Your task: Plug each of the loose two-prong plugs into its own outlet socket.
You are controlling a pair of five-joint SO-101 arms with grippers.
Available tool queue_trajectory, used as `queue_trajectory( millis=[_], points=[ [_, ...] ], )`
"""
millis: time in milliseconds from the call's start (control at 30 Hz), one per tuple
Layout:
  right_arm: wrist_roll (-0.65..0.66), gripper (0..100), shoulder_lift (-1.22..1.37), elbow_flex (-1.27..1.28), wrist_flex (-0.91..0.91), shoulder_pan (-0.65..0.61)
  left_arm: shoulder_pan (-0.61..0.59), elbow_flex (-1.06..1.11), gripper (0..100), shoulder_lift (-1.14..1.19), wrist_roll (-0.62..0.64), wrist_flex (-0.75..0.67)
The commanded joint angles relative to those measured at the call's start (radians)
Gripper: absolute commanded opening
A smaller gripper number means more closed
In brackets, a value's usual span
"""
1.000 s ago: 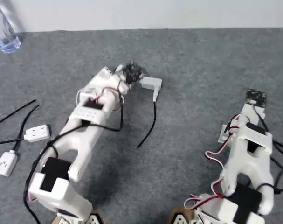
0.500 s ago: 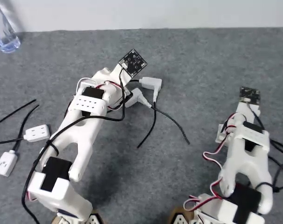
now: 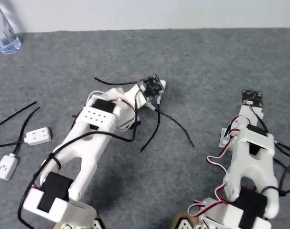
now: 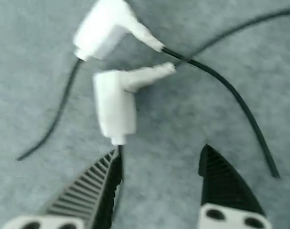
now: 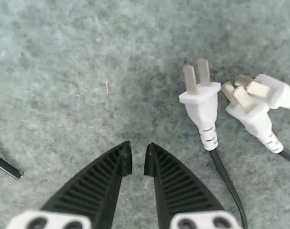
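Note:
Two white plugs lie on the grey carpet with thin black cables. One white plug lies just ahead of my left gripper, which hangs open over the carpet with nothing in it. The other white plug lies beyond it. From above, the left arm's wrist covers most of both; their black cables trail toward me. Two white outlet sockets lie far left. My right gripper is shut and empty, with a pronged plug and two more plugs close beside it.
A clear bottle stands at the back left corner. A black cord runs from one of the outlet sockets off the left edge. The right arm stands at the right. Open carpet lies between the arms and along the back.
A second plug with its cable has come to lie beside the first near the left gripper. The left wrist has drawn back over both plugs. The right arm edged slightly left.

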Motion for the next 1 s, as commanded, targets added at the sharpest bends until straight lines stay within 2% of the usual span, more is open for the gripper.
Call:
queue_trajectory(
  millis=[0,167,333,500,633,833,967],
  points=[
    [0.006,5.2,-0.007,0.002,-0.042,-0.007,-0.032,-0.004,22,-0.121,-0.002,0.138],
    [0.006,5.2,-0.005,0.002,-0.042,-0.013,-0.147,-0.050,18,-0.497,-0.020,0.506],
    [0.011,5.2,-0.005,0.009,-0.045,-0.013,-0.321,0.068,25,-0.873,-0.341,0.649],
    [0.012,5.2,-0.005,0.011,-0.047,-0.028,-0.448,0.231,25,-1.066,-0.491,0.720],
    [0.014,5.2,-0.005,0.012,-0.045,-0.033,-0.571,0.354,24,-1.175,-0.588,0.635],
    [0.014,5.2,-0.005,0.012,-0.047,-0.035,-0.795,0.654,24,-1.301,-0.825,0.216],
    [0.014,5.2,-0.005,0.012,-0.050,-0.035,-0.835,0.779,24,-1.301,-0.913,0.092]
  ],
)
